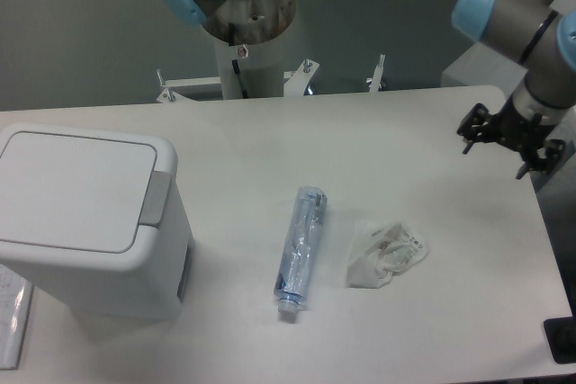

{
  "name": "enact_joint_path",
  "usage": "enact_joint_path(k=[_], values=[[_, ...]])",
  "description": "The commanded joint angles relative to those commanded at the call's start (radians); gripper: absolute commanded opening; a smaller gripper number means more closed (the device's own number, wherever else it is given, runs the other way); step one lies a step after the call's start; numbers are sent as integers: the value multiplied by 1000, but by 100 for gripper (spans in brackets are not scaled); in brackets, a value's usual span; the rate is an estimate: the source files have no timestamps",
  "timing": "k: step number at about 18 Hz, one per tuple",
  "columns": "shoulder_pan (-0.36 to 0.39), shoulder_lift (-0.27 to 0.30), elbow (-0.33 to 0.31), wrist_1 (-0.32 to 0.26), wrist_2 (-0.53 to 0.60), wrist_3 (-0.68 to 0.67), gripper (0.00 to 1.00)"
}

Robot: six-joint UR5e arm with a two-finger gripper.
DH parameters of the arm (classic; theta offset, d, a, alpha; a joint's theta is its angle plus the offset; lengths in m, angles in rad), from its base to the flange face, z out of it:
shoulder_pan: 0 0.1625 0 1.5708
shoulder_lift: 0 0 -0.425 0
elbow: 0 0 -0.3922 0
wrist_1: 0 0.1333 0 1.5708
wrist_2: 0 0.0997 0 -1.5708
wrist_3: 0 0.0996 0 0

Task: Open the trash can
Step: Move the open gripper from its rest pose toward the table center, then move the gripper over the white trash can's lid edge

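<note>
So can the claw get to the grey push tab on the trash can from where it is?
Probably yes: the claw is far right, the push tab far left, with only a flat bottle and wrapper between.

- A single fixed camera looks down steeply from above the table's (270, 159) near edge, facing the arm's base (243, 6) at the far side.
- It stands far enough to hold almost the whole tabletop; the trash can (90, 222) sits at the left edge.

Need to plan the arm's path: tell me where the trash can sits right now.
The trash can stands at the left edge of the table, lid shut, its grey push tab facing the plastic bottle to its right. The gripper is far off at the table's right edge.
</note>
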Motion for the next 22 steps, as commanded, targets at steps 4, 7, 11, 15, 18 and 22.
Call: enact_joint_path(k=[4, 7, 11, 15, 18, 22], values=[[-37, 0, 8, 41, -12, -131, 100], [-54, 2, 37, 45, -153, -325, 100], [-112, 54, 45, 0, -245, -506, 100], [-169, 113, 31, 0, -322, -658, 100], [-213, 150, 28, 9, -330, -871, 100], [-264, 192, 22, 12, -363, -1049, 100]])
